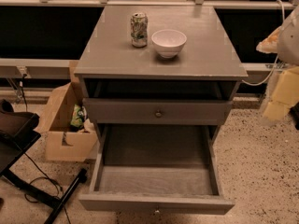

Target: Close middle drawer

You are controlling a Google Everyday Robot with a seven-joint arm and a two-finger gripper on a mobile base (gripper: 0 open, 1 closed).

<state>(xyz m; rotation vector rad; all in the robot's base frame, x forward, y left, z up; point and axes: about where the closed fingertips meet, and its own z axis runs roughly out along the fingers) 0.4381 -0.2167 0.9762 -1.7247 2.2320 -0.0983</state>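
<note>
The grey cabinet (117,64) stands in the middle of the camera view. Its middle drawer (156,202) is pulled far out toward me. It is a long shallow box, empty inside, and its small round knob (157,211) sits at the bottom edge of the view. Above it, the uppermost drawer (196,112) with its knob (158,113) stands slightly out, with a dark gap over it. The lowest drawer is hidden under the open one. My gripper (280,94) shows as pale yellow shapes at the right edge, off to the right of the cabinet and touching nothing.
A green can (138,29) and a white bowl (168,42) stand on the cabinet top. An open cardboard box (65,125) sits on the floor at the left. A black stand with cables (28,171) is at the lower left. The floor is speckled (261,171).
</note>
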